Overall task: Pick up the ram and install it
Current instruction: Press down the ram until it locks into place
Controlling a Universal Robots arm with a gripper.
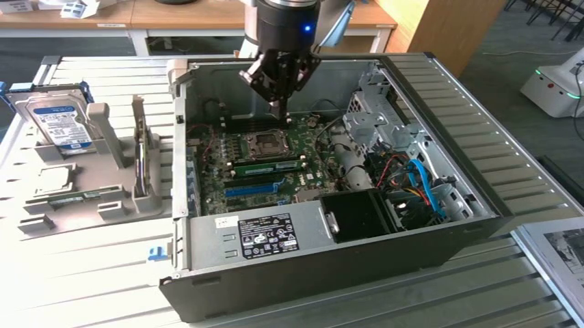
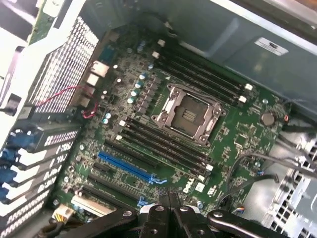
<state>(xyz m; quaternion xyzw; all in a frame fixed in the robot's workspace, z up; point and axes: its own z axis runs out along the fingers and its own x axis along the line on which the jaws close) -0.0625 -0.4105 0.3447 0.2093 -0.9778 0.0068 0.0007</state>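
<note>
End effector (image 1: 277,102) is pinched together, empty, hanging over the motherboard (image 1: 264,164) inside the case (image 1: 319,266). Exterior view shows a green ram (image 1: 267,166) stick already seated below the socket (image 1: 267,142). The wrist view catches the empty CPU socket up close.

this looks like a robotics lab or electronics workshop. an open computer case (image 1: 319,205) with its motherboard (image 2: 163,134) bared lies on a slatted metal counter (image 1: 82,273), beside a grey fixture rack (image 1: 91,184) holding a hard drive (image 1: 59,123). wooden desks (image 1: 137,17) and a white mobile robot base (image 1: 556,85) stand behind.
</note>
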